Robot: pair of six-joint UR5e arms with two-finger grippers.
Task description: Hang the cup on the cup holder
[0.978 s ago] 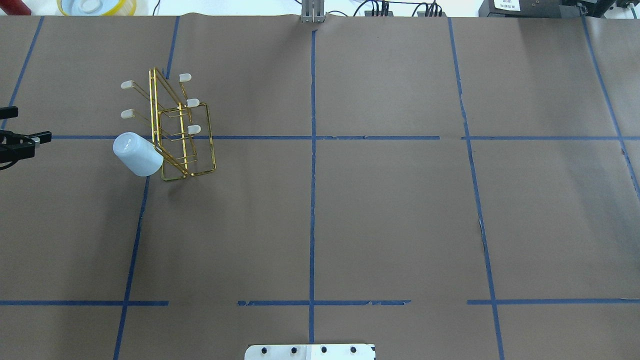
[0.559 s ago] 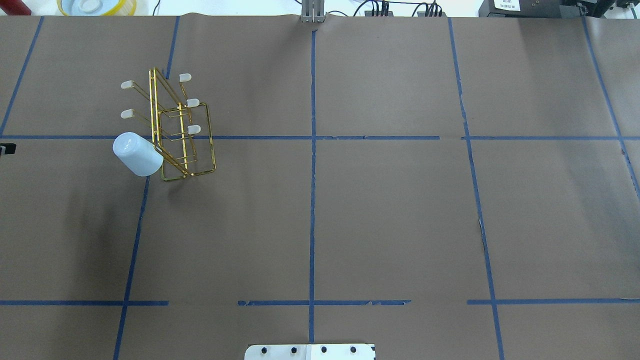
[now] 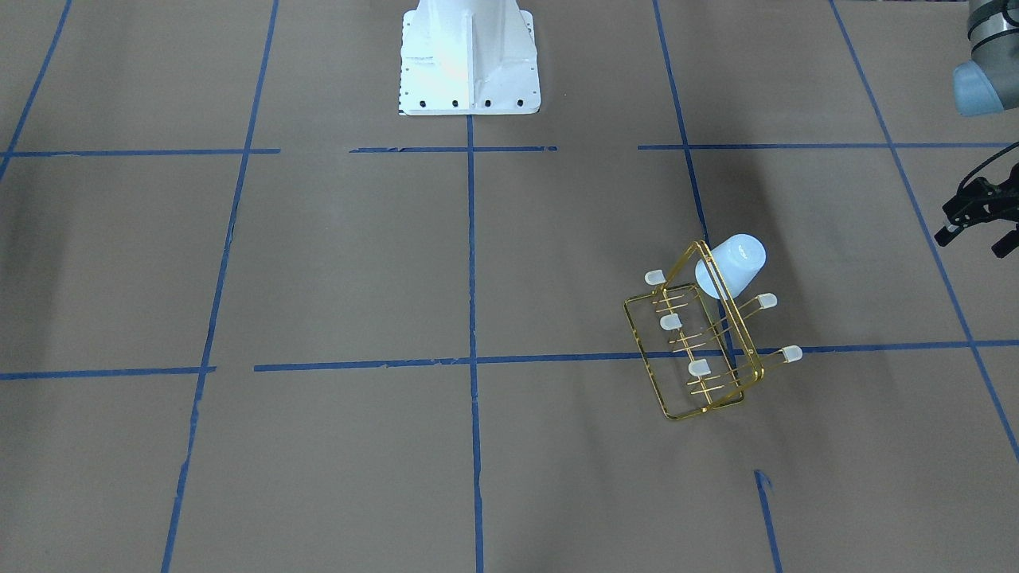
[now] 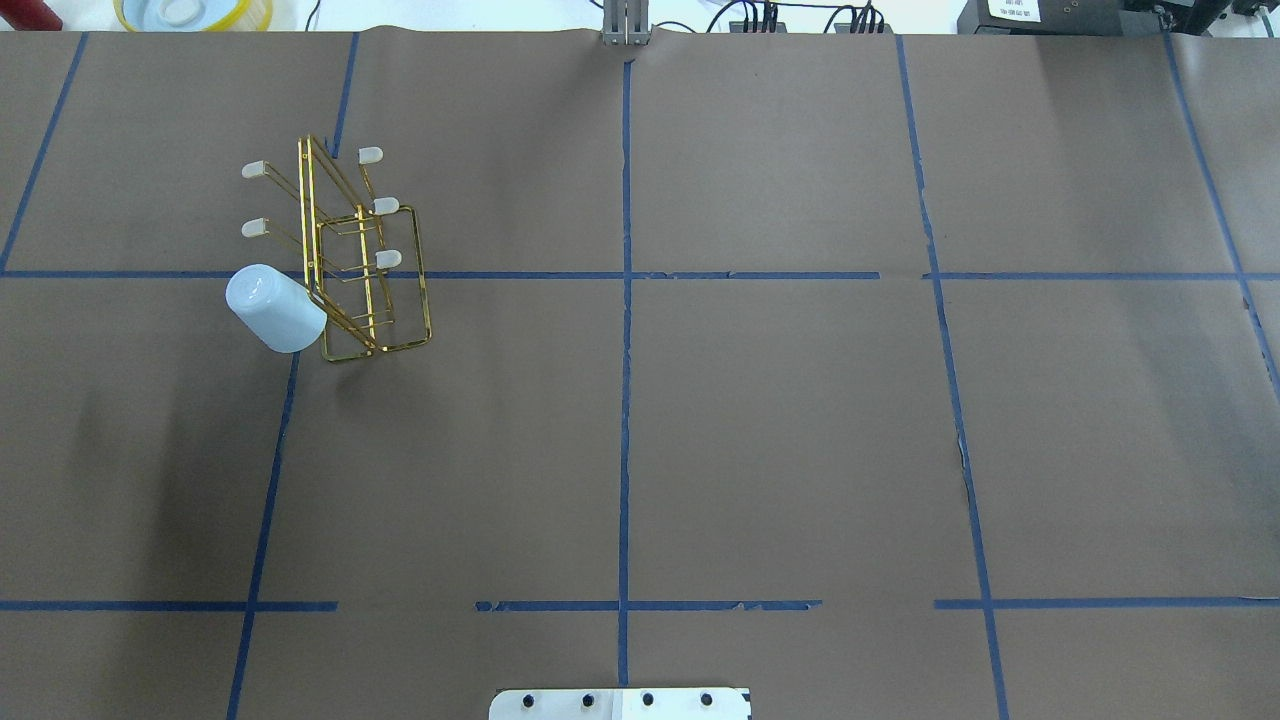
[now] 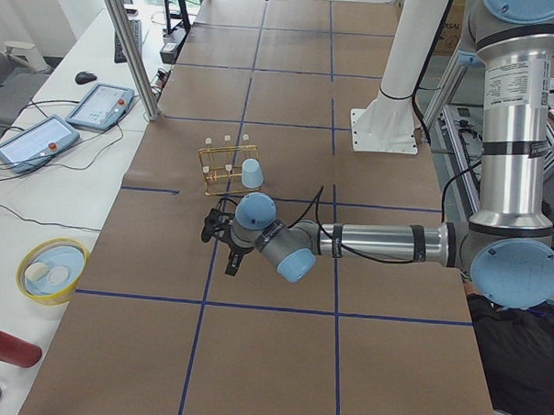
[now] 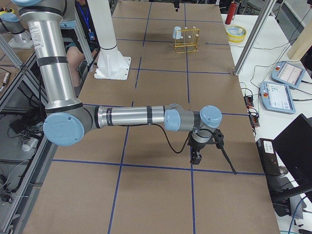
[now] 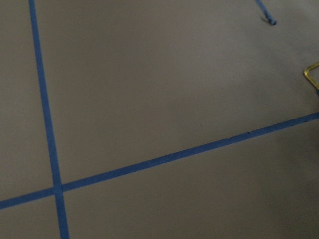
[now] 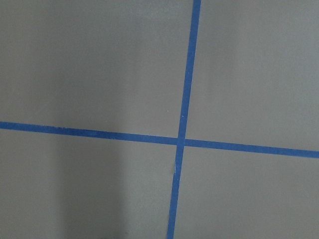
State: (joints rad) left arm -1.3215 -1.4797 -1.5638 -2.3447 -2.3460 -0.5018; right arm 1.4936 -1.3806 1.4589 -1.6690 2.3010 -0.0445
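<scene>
**Cup hung on the cup holder; left arm standing clear.**
The cup point(image 4: 275, 307) sits tilted, mouth-down, apparently over an end prong of the cup holder point(image 4: 308, 215), on the left half of the table point(image 4: 700, 450). The left gripper point(image 3: 970, 243) is well apart from it, jaws spread and empty. The right gripper point(image 6: 209, 158) is wide open above the table. Any retreat should stay wide of the light wire frame.

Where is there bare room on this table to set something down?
Bare brown paper runs from the cup holder rightward across the centre tape line to the table's right end, and back toward the robot's base plate. It is crowded only at the far left, where the cup hangs on the holder and the left gripper hovers beyond it.
</scene>
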